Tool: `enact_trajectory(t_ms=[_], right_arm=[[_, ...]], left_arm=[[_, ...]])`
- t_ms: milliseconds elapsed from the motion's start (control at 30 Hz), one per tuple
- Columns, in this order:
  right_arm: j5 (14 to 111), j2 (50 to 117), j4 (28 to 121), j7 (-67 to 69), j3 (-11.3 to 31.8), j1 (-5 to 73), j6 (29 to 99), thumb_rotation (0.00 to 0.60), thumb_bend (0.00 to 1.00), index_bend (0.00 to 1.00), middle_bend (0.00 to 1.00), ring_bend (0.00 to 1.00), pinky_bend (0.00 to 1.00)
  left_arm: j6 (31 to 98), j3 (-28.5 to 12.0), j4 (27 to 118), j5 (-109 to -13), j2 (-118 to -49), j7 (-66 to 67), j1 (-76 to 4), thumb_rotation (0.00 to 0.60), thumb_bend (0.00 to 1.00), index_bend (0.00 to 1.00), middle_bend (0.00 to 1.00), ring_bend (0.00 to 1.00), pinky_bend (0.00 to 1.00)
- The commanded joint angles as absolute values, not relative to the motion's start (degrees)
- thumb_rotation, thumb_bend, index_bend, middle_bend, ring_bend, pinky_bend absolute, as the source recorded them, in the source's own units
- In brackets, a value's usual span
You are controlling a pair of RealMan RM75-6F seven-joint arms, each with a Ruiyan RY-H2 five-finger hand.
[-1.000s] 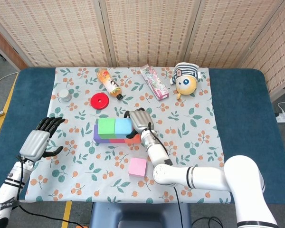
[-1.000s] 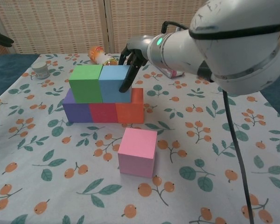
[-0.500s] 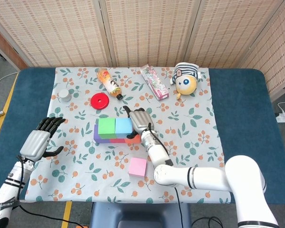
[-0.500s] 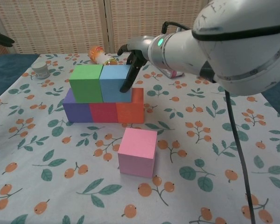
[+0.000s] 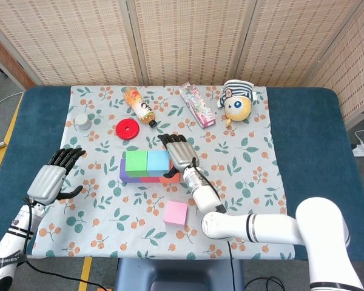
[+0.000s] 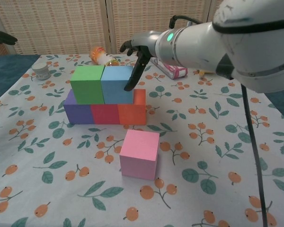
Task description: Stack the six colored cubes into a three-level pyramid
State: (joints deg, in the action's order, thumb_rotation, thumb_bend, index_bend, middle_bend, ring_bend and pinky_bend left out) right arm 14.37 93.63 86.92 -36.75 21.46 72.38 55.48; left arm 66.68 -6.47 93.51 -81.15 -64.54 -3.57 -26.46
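Purple [image 6: 77,111], red [image 6: 104,113] and orange [image 6: 132,111] cubes form a row on the cloth. On top of them sit a green cube [image 6: 87,84] and a blue cube [image 6: 116,84], side by side. A pink cube [image 6: 139,153] lies alone in front of the stack, also seen as the pink cube [image 5: 175,213] in the head view. My right hand [image 6: 137,52] hovers over the blue cube's right edge with fingers spread, one fingertip [image 6: 129,87] reaching down at that edge; it holds nothing. My left hand [image 5: 51,179] floats empty at the cloth's left edge, fingers apart.
Behind the stack are a red disc [image 5: 127,128], an orange bottle [image 5: 140,107] lying down, a pink packet [image 5: 197,104] and a plush toy [image 5: 236,102]. A small jar [image 5: 82,122] stands at the far left. Bare cloth lies right of the pink cube.
My right hand has risen a little and stayed at the blue cube's right edge, its fingers spreading. The cubes have stayed put. The left hand barely shifted.
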Motion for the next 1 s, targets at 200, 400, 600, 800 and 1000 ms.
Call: enact_trajectory(t_ms=[200, 400, 600, 800, 1000], right_arm=[[31.3, 78.7, 103.2, -26.7, 18.8, 60.1, 59.3, 0.600, 0.03, 0.00, 0.03, 0.00, 0.02], [46.9, 66.3, 107.8, -14.0, 14.7, 51.5, 47.4, 0.600, 0.03, 0.02, 0.12, 0.00, 0.18], [63.6, 59.4, 109.2, -3.1, 12.0, 46.4, 39.8, 0.600, 0.03, 0.03, 0.12, 0.01, 0.22], [72.5, 60.0, 109.5, 4.0, 9.0, 45.1, 36.0, 0.600, 0.03, 0.04, 0.16, 0.06, 0.32], [71.6, 64.6, 108.7, 0.4, 6.8, 46.3, 35.2, 0.600, 0.00, 0.01, 0.16, 0.07, 0.34]], left_arm=[[66.4, -6.9, 93.0, -79.6, -64.9, -3.4, -26.4, 0.600, 0.29, 0.07, 0.05, 0.00, 0.03], [66.3, -7.4, 94.2, -77.1, -64.5, -1.8, -26.0, 0.600, 0.29, 0.07, 0.05, 0.00, 0.03], [66.4, -7.9, 96.2, -74.3, -64.2, 0.6, -25.6, 0.600, 0.29, 0.07, 0.05, 0.00, 0.03], [66.4, -7.9, 98.1, -72.9, -64.3, 2.7, -25.4, 0.600, 0.29, 0.07, 0.05, 0.00, 0.03], [67.0, -7.9, 99.2, -72.9, -64.2, 3.6, -25.1, 0.600, 0.29, 0.07, 0.05, 0.00, 0.03]])
